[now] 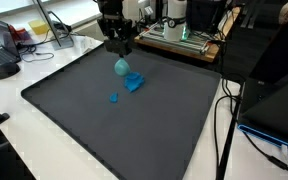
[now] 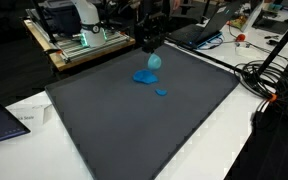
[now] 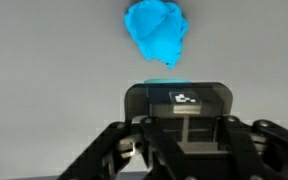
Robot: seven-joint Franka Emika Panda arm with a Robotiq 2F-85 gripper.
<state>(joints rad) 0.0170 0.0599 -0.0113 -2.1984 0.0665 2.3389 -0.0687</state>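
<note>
Teal round object (image 1: 121,67), directly under the gripper (image 1: 120,54) near the far edge of the mat (image 1: 104,130); same placement in both exterior views (image 2: 154,61). Jaws drawn in as far as the object allows, pinching its top. Clear of the mat. Just beside it, toward the mat's middle, a crumpled blue lump (image 1: 134,83), also seen beyond the fingers in the wrist view (image 3: 157,32). Slightly further out, a small blue piece (image 1: 113,97), apart from the lump. Dark grey mat on a white table (image 1: 24,130); black cables (image 1: 224,120) along one side.
</note>
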